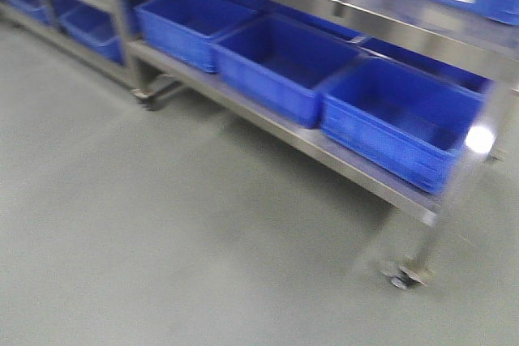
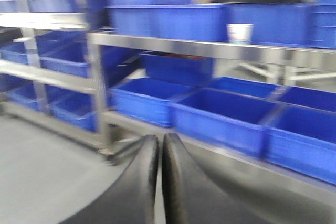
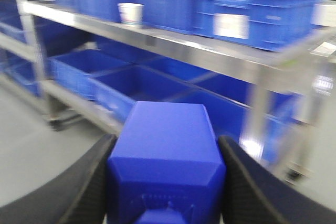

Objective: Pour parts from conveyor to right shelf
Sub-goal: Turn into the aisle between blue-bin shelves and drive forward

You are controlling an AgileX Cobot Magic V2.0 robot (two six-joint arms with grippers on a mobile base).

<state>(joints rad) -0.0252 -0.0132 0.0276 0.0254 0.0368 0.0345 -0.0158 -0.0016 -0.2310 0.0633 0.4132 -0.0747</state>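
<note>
My right gripper (image 3: 165, 148) is shut on a small blue parts bin (image 3: 165, 145), held between its two black fingers in front of the shelf. I cannot see any parts inside the bin. My left gripper (image 2: 160, 145) is shut and empty, its fingers pressed together. The steel shelf (image 1: 357, 169) carries a row of large open blue crates (image 1: 280, 62) on its lower level; they also show in the left wrist view (image 2: 220, 111) and the right wrist view (image 3: 131, 85). The frames are blurred by motion. No gripper shows in the front view.
A white cup (image 2: 239, 32) stands on the upper shelf level, also in the right wrist view (image 3: 130, 13). More blue crates (image 3: 252, 3) fill the upper level. A second shelf unit (image 1: 73, 6) stands to the left. Shelf castors (image 1: 401, 277) rest on grey floor (image 1: 162, 224).
</note>
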